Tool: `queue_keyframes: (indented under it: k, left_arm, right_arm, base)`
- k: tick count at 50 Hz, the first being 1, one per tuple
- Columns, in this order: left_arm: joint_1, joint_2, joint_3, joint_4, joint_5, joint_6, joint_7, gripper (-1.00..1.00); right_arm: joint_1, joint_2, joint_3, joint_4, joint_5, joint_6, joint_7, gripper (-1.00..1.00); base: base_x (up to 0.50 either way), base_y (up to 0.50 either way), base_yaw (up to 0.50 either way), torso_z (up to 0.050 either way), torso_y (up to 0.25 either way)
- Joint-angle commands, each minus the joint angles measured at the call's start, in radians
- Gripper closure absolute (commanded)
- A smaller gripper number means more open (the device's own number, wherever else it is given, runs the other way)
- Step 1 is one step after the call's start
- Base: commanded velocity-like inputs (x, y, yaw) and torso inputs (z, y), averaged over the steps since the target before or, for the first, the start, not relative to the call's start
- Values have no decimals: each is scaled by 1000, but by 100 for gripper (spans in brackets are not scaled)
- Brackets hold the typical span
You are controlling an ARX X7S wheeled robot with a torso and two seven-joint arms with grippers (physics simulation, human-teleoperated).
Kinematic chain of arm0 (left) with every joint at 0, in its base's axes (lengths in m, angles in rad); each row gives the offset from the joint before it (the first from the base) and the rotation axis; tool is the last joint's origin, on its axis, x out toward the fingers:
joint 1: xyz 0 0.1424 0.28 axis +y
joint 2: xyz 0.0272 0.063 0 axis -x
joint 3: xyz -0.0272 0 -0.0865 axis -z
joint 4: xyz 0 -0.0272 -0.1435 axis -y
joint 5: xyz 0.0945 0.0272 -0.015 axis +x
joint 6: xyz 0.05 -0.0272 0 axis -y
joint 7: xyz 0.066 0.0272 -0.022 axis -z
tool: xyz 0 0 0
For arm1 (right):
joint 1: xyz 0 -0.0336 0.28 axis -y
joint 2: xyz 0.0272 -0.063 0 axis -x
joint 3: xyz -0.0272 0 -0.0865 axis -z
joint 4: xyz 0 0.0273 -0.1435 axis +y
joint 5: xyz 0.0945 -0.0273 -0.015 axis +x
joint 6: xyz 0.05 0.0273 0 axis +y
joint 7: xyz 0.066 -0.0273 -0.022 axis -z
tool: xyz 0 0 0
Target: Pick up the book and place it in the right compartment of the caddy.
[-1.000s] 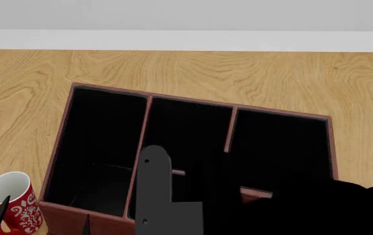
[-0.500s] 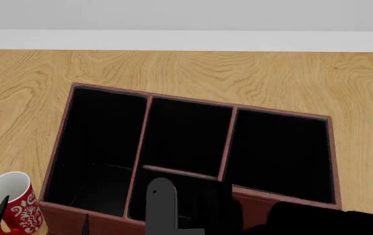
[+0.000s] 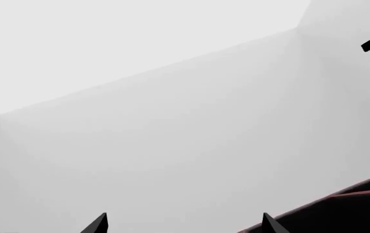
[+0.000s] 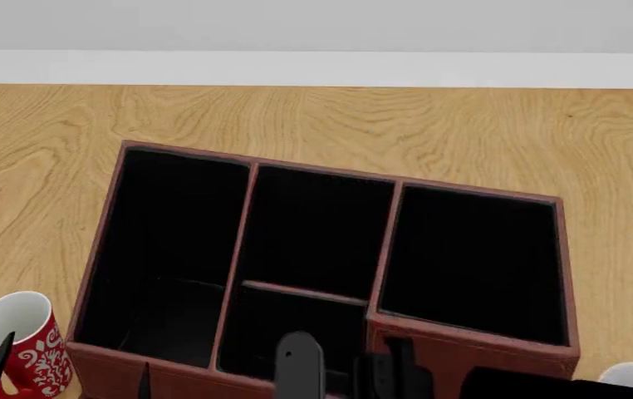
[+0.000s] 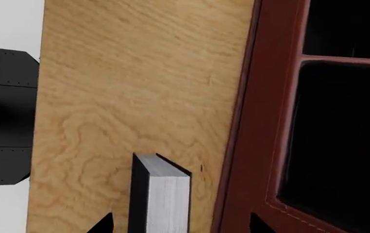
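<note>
Red mug [image 4: 20,341] sitting at 7 o'clock on the bench [image 4: 61,133], left pincer [image 3: 183,224] tips apart, holding nothing. Caddy [image 4: 328,266] centered, right compartment [image 4: 474,264] showing nothing inside. Book [image 5: 160,198] standing upright on the bench beside caddy wall, between right pincer [image 5: 179,224] tips; grip unclear.

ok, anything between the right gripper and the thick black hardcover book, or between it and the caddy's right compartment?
Nothing visible between the right gripper and the book, which shows between its open fingertips. Toward the right compartment, only the reddish-brown leather-like caddy's own wall stands beside the book; the compartment looks empty.
</note>
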Motion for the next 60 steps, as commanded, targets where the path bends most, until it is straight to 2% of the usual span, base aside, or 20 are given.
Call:
queue_keyframes:
  k: [1, 60]
  left_arm:
    - [-2, -4, 8, 2, -3, -5, -6, -100]
    - [-9, -20, 39, 12, -4, -25, -47, -100]
  right_arm:
    - [-21, 6, -45, 23, -40, -20, 4, -100]
    - [-152, -44, -166, 199, -139, -113, 47, -100]
  base:
    - [0, 0, 0, 0, 0]
    - [0, 0, 0, 0, 0]
